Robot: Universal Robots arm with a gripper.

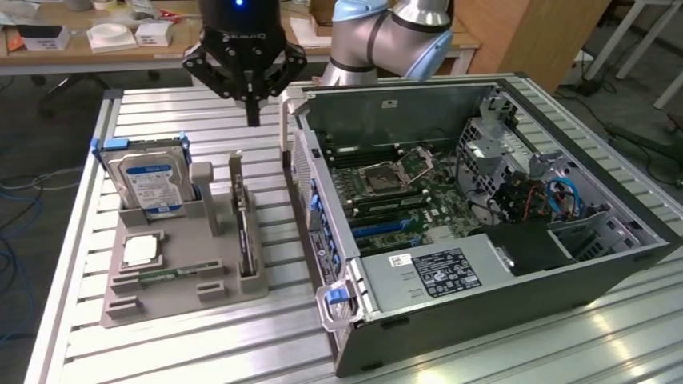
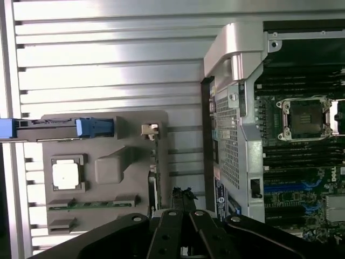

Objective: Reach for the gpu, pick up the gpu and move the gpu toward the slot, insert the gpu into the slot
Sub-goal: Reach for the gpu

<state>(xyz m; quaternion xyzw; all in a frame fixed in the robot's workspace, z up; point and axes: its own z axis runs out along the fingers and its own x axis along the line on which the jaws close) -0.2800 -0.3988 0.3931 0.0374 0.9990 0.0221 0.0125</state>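
Edgewise, gpu (image 1: 248,240) parallel to case (image 1: 513,298)

Workshop around a slatted metal table (image 1: 160,352).
Beyond the table stands a wooden desk (image 1: 64,54) bearing white boxes (image 1: 112,36), with a wooden cabinet (image 1: 533,36) beside it. Grey floor (image 1: 37,144) surrounds the table, with blue cables (image 1: 9,272) on it at the exterior view's left.

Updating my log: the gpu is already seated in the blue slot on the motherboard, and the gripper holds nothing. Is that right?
Not quite. The gpu is not in the slot; the exterior view shows it standing on edge in the grey holder on the table, outside the computer case. The rest is right: the gripper holds nothing.
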